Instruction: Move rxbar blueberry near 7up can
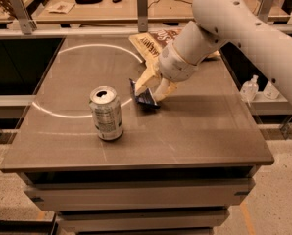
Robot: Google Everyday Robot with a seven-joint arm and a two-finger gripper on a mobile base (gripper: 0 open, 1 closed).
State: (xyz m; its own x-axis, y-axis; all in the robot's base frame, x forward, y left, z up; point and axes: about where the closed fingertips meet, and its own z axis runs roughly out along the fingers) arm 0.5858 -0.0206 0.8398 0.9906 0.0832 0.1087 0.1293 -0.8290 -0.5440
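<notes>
The 7up can (107,113) stands upright on the grey table (195,131), left of centre, its opened metal top showing. The rxbar blueberry (144,96), a small dark blue wrapper, hangs tilted just above the table a short way right of the can. My gripper (152,88) comes down from the upper right on the white arm and is shut on the bar's upper edge. The tan fingers (163,88) cover part of the wrapper.
A large brown-and-tan chip bag (153,42) lies at the table's back, partly behind my arm. A pale arc (94,48) marks the tabletop. Workbenches with clutter stand behind. White bottles (249,88) sit on a shelf to the right.
</notes>
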